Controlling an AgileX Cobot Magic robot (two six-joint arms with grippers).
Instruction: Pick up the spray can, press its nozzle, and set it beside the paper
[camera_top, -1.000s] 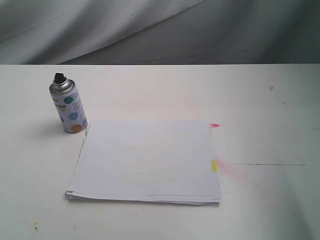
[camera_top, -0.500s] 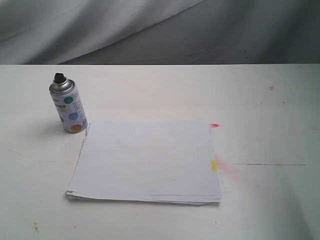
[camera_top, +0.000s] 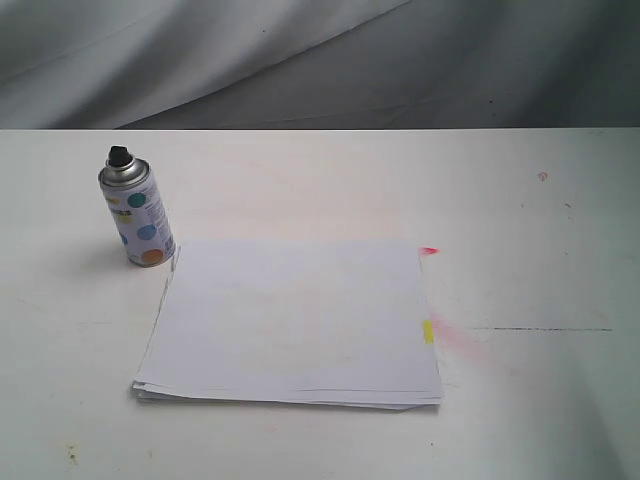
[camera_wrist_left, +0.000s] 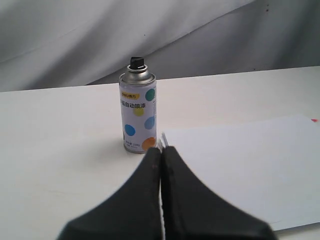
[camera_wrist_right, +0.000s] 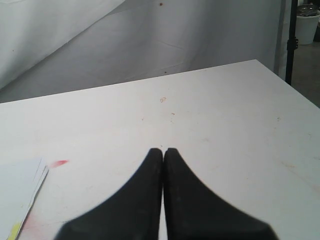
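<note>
The spray can (camera_top: 140, 212) stands upright on the white table, at the far-left corner of the paper (camera_top: 293, 322); its black nozzle (camera_top: 119, 156) tops the silver dome. The paper lies flat in the middle, with yellow and pink marks on its right edge. No gripper shows in the exterior view. In the left wrist view the spray can (camera_wrist_left: 138, 113) stands a little beyond my left gripper (camera_wrist_left: 161, 150), which is shut and empty, with the paper (camera_wrist_left: 250, 165) beside it. My right gripper (camera_wrist_right: 163, 150) is shut over bare table, the paper's corner (camera_wrist_right: 17, 192) off to one side.
The white table (camera_top: 520, 210) has a pink stain (camera_top: 465, 342) right of the paper and a thin dark line (camera_top: 540, 329). A grey cloth backdrop (camera_top: 300, 60) hangs behind. The table's right edge (camera_wrist_right: 290, 87) shows in the right wrist view.
</note>
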